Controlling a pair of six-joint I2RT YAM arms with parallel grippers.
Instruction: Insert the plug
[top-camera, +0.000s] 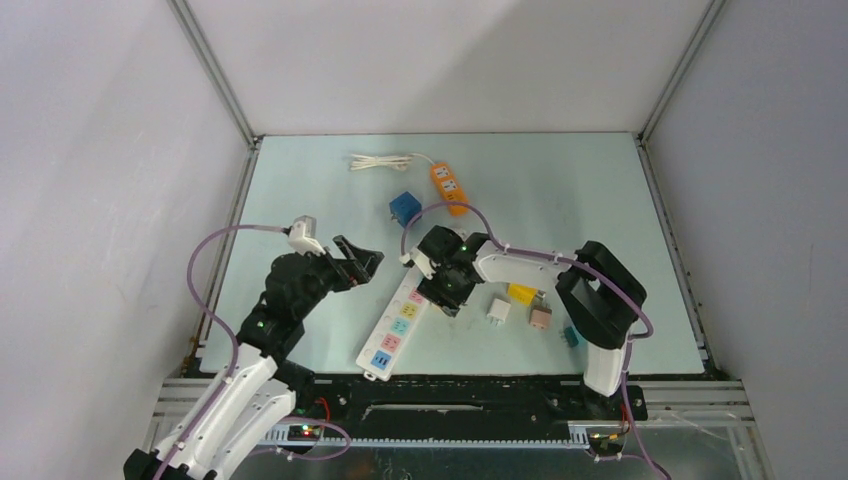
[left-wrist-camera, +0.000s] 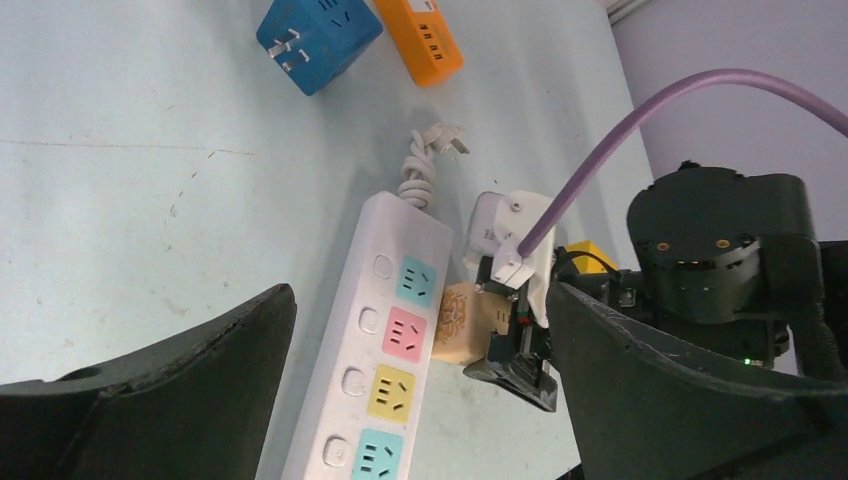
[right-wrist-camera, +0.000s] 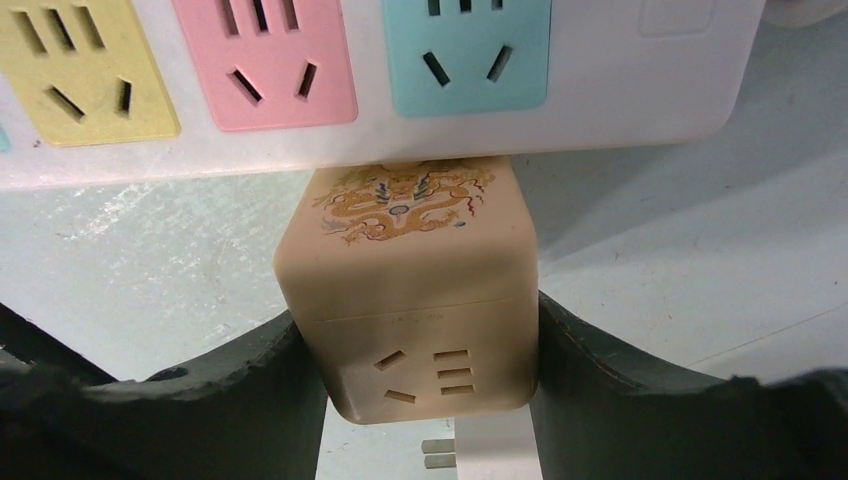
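Observation:
The white power strip (top-camera: 393, 327) lies diagonally at the front centre, with cyan, pink, yellow and blue sockets (left-wrist-camera: 402, 336). My right gripper (top-camera: 446, 289) is shut on a beige cube plug (right-wrist-camera: 415, 290) with a dragon print. It holds the cube against the strip's long right edge (right-wrist-camera: 600, 90), level with the cyan and pink sockets. The cube also shows in the left wrist view (left-wrist-camera: 463, 322). Its prongs are hidden. My left gripper (top-camera: 364, 266) is open and empty. It hovers to the left of the strip's upper end.
A blue cube adapter (top-camera: 404, 208), an orange power strip (top-camera: 449, 187) and a coiled white cable (top-camera: 380, 161) lie at the back. Yellow (top-camera: 522, 294), white (top-camera: 498, 311), tan (top-camera: 540, 318) and teal (top-camera: 571, 336) plugs lie right of the strip.

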